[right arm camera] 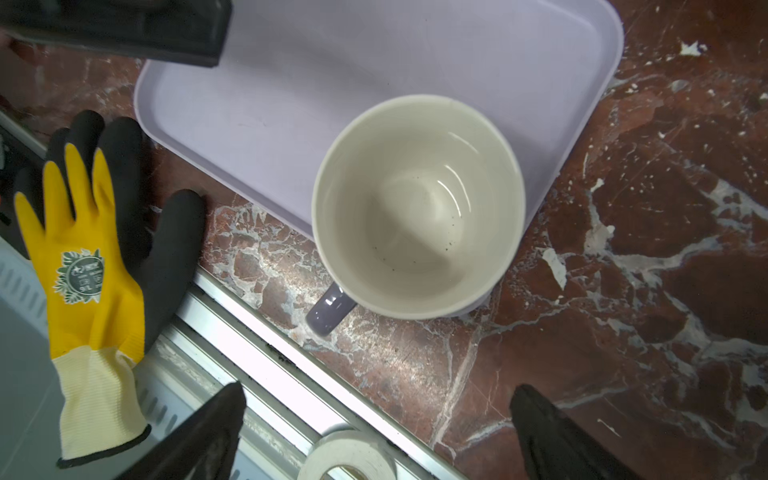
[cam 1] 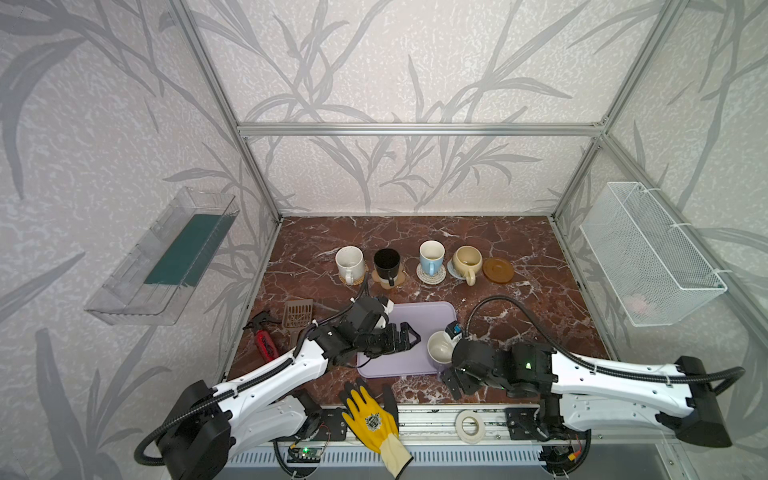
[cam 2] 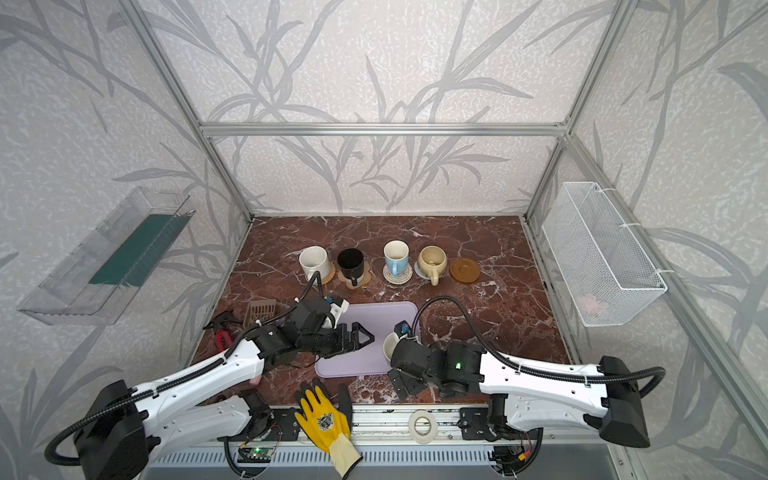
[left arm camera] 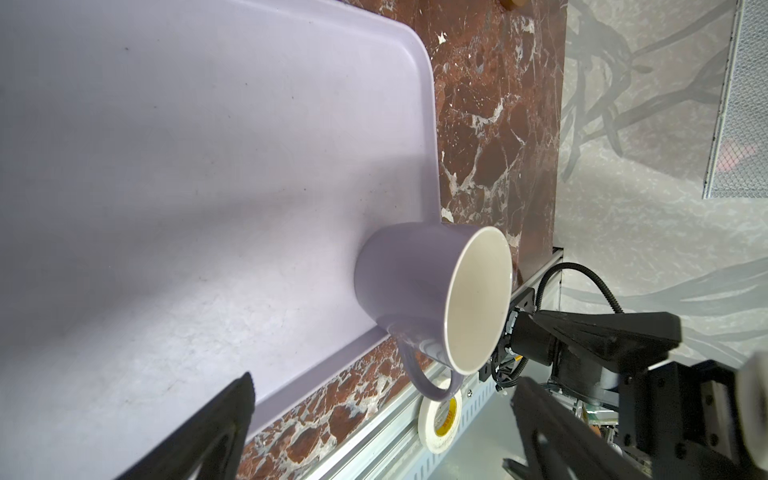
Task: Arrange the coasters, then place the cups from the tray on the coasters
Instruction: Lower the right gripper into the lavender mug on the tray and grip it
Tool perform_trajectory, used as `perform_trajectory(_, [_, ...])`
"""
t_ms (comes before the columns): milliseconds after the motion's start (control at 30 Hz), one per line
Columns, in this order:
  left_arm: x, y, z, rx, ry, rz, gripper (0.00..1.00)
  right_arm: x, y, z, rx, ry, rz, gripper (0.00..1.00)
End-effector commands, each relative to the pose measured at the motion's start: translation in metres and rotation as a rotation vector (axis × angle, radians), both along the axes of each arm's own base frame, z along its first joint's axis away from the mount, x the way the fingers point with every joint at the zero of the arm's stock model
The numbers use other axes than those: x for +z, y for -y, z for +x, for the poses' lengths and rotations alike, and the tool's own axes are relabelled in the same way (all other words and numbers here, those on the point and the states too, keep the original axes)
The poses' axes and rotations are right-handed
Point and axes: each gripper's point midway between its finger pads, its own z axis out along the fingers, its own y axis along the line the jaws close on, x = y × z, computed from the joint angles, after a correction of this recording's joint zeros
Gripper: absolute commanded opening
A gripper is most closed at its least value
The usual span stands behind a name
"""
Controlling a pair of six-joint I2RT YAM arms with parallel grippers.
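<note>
Lavender mug (right arm camera: 417, 205), last on the tray (cam 1: 419, 318), stands at its near corner. Right end effector (right arm camera: 378, 419) hovers above it, released like the left end effector (cam 1: 411, 336). The likely next move is to grip the mug and carry it to the bare brown coaster (cam 1: 498, 270).

Four mugs (cam 1: 431, 257) stand on coasters (cam 1: 431, 277) in a row at the back, fifth coaster (cam 1: 498, 270) bare at its right end, tray (cam 1: 428, 320) in front with one mug (cam 1: 439, 347) on its front-right corner, glove (cam 1: 372, 419) and tape roll (cam 1: 470, 426) before it
</note>
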Motion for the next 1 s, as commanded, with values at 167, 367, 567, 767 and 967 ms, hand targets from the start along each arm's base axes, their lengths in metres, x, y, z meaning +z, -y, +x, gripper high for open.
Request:
perform_trajectory(167, [0.001, 0.000, -0.010, -0.043, -0.026, -0.011, 0.99, -0.016, -0.001, 0.015, -0.224, 0.055, -0.047, 0.91])
perform_trajectory(367, [0.003, 0.000, -0.011, -0.032, -0.029, -0.022, 0.99, -0.024, -0.010, 0.021, -0.245, 0.073, -0.022, 0.82])
perform_trajectory(567, [0.004, -0.001, -0.010, -0.023, -0.030, -0.018, 0.99, -0.031, -0.003, 0.024, -0.270, 0.087, -0.075, 0.69])
perform_trajectory(767, [0.007, 0.002, -0.007, -0.016, -0.031, -0.025, 0.99, -0.038, -0.003, 0.023, -0.267, 0.075, -0.088, 0.65])
perform_trajectory(967, [0.010, 0.005, -0.005, -0.020, -0.034, -0.030, 0.98, -0.050, -0.004, 0.025, -0.260, 0.025, -0.081, 0.48])
